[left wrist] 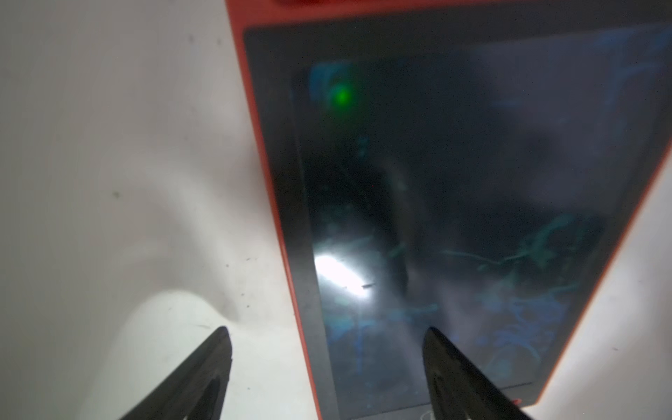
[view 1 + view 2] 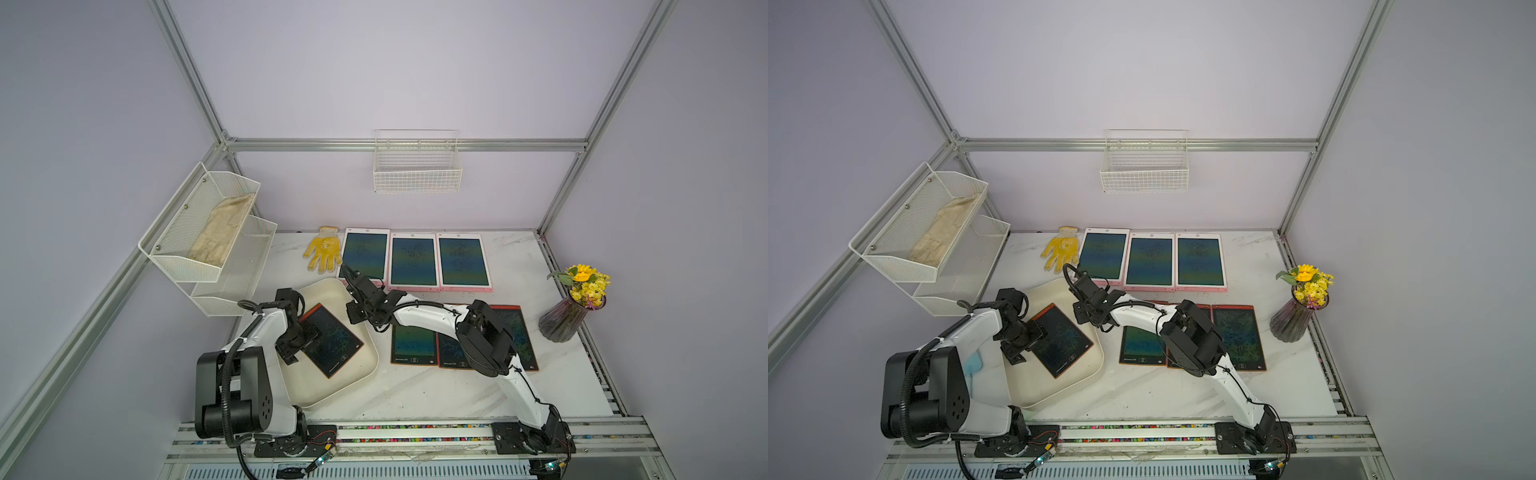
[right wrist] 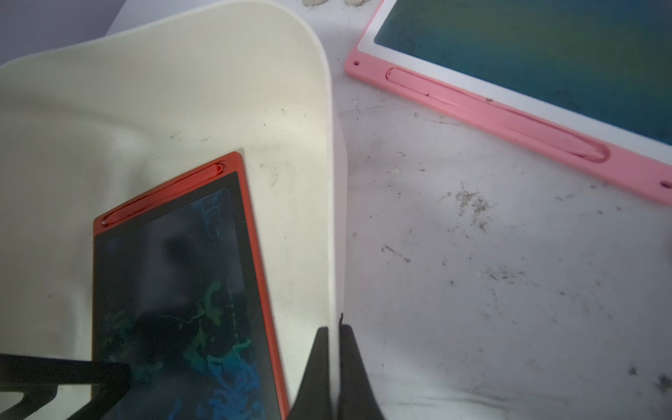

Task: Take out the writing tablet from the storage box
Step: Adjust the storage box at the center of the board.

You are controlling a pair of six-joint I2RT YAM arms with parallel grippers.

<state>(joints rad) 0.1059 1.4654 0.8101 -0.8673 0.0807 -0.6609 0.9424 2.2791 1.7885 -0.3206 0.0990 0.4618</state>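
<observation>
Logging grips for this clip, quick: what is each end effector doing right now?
Left end effector: open, straddling an edge of the writing tablet, holding nothing.
Right end effector: closed on the wall of the storage box.

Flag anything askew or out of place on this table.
The storage box sits turned diagonal, its orange tablet skewed inside, unlike the neatly rowed pink tablets. A yellow glove lies loose beside them.
</observation>
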